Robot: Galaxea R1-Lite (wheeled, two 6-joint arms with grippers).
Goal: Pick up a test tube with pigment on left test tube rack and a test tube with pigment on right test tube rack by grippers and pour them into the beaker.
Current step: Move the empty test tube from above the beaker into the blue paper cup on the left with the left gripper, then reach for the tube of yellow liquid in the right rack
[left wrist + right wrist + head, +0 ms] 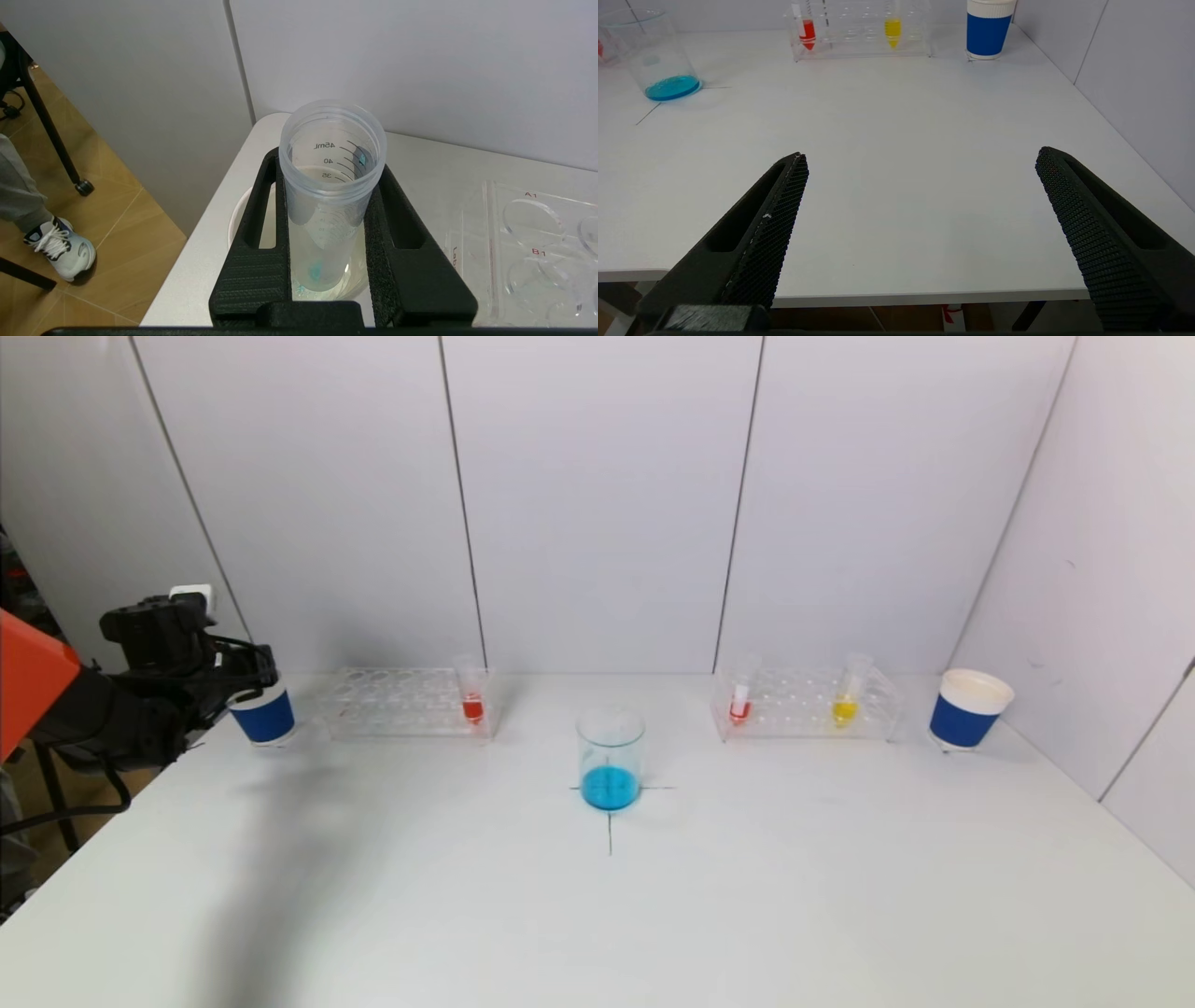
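Note:
My left gripper (329,163) is shut on a clear graduated test tube (327,205), nearly empty with blue traces. It holds the tube upright, its lower end in the mouth of the left blue paper cup (264,717). In the head view the left gripper (250,679) is at the far left, just above that cup. The left rack (401,705) holds a red tube (472,706). The right rack (808,707) holds a red tube (740,706) and a yellow tube (845,707). The beaker (611,761) holds blue liquid. My right gripper (922,158) is open and empty above the table's front edge.
A second blue paper cup (968,709) stands right of the right rack. White walls close the back and right side. The table's left edge runs right beside the left cup (238,219). A black cross marks the beaker's spot.

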